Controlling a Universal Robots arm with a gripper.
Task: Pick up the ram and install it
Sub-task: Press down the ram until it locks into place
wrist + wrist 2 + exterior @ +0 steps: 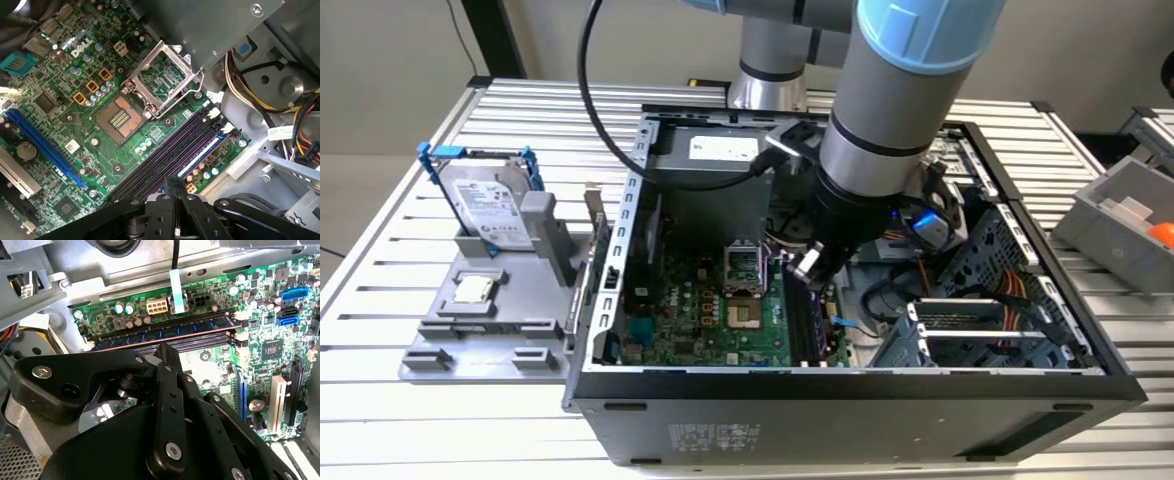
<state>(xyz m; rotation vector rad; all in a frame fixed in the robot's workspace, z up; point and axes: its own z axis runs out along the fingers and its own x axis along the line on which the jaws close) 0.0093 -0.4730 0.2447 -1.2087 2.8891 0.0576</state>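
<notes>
The ram (165,332) is a long dark blue stick with black chips. It lies along the outermost memory slot at the motherboard's edge, and in the first wrist view the ram (201,153) shows as a pale blue strip in that slot. My gripper (165,349) is shut with nothing between its black fingers, and its tip hovers just beside the stick's middle, over the neighbouring empty black slots (165,160). In the exterior view the gripper (805,268) reaches down into the open computer case (854,400).
A CPU socket (162,80) with its open metal frame lies beside the slots. Cable bundles (295,112) run along the case wall. Outside the case, a silver hard drive in a blue frame (487,205) stands on a grey fixture (480,320). A grey bin (1127,215) sits at the exterior view's right.
</notes>
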